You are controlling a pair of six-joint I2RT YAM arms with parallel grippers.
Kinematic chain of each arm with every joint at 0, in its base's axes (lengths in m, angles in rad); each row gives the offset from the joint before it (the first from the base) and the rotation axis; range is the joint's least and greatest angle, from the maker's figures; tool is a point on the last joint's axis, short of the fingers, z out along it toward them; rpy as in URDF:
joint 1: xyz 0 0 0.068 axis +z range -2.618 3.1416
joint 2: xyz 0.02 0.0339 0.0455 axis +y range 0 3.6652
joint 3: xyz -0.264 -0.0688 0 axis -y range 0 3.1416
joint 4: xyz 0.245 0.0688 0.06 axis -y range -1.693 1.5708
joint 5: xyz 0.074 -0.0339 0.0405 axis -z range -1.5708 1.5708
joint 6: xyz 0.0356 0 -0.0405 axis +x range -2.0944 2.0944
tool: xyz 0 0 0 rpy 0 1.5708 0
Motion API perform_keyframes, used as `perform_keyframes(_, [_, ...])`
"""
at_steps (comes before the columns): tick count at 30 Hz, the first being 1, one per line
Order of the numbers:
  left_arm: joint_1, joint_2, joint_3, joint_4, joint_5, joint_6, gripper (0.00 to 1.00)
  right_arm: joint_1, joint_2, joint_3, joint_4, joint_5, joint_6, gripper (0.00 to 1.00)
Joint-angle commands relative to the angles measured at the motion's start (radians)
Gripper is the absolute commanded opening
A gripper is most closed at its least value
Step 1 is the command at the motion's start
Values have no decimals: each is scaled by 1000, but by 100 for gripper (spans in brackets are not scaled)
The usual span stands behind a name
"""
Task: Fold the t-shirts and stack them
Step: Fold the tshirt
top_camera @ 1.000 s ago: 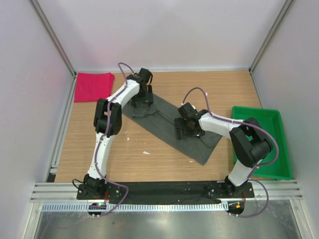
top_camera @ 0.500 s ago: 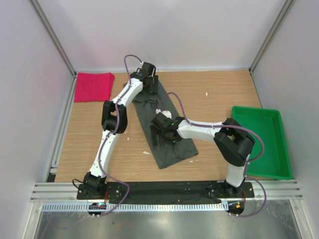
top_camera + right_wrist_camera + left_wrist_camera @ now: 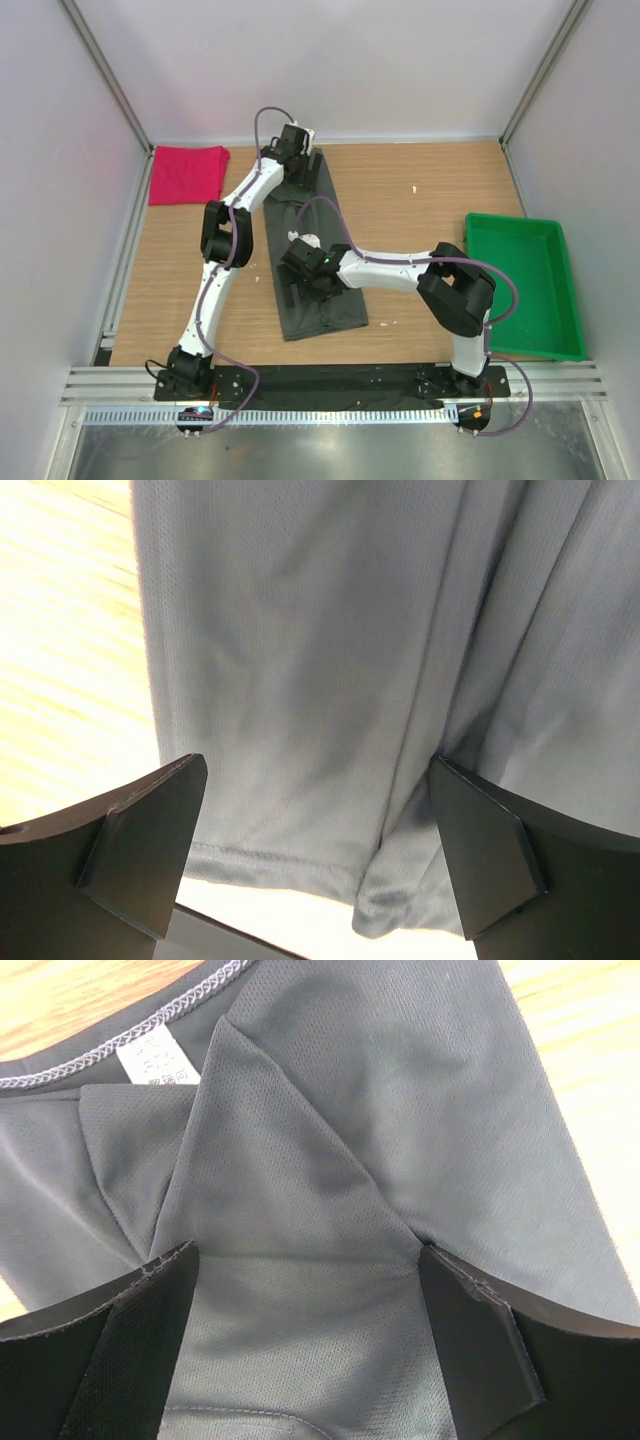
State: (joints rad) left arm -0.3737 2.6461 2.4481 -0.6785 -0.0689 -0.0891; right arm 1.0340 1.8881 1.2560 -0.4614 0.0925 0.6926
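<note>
Arms at work over a dark grey t-shirt (image 3: 322, 312), folded into a long strip that runs down the middle of the desk (image 3: 440, 200). Left tool (image 3: 308, 1252) hovers at the strip's far end, near the collar label (image 3: 150, 1060), spread wide with only cloth beneath it. Right tool (image 3: 315, 765) stands equally wide above the near hem (nothing is pinched in either). Red t-shirt (image 3: 187, 172) lies folded in the far left corner, well apart. Green tray (image 3: 530, 290) sits at the desk's right edge.
</note>
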Motion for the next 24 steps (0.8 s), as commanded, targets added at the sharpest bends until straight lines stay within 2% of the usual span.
perform_keyframes(1, [19,-78,-50,43,-29,84,93,15,2,101,-103,70,-13,100])
perform_keyframes(4, [27,-188,-51,40,-71,84,99,15,-7,210,-193,163,-76,100])
perform_keyframes(7, [32,-323,-60,37,-89,75,100,15,-53,293,-290,274,-129,100])
perform_keyframes(11, [35,-506,-147,43,-85,3,100,5,-170,313,-381,433,-194,100])
perform_keyframes(13, [35,-605,-234,34,-86,-23,100,-47,-211,278,-418,441,-188,100])
perform_keyframes(15, [35,-665,-302,22,-78,-40,100,-127,-279,213,-395,373,-185,100])
perform_keyframes(16, [38,-723,-376,16,-78,-44,100,-225,-303,182,-370,333,-179,100])
perform_keyframes(18, [47,-768,-431,-25,-8,-73,100,-332,-375,96,-242,82,-177,100])
perform_keyframes(19, [67,-785,-454,-36,30,-87,96,-394,-389,77,-199,-1,-174,100])
perform_keyframes(20, [79,-819,-509,-32,64,-103,93,-479,-392,66,-124,-160,-176,100])
perform_keyframes(21, [94,-831,-536,-20,171,-151,90,-517,-380,72,-94,-204,-177,100])
perform_keyframes(22, [128,-842,-560,-1,231,-171,81,-544,-359,94,-76,-244,-180,100])
perform_keyframes(23, [162,-854,-605,44,350,-223,72,-587,-286,164,-72,-305,-186,100])
perform_keyframes(24, [162,-853,-626,75,392,-224,67,-603,-243,202,-69,-339,-191,100])
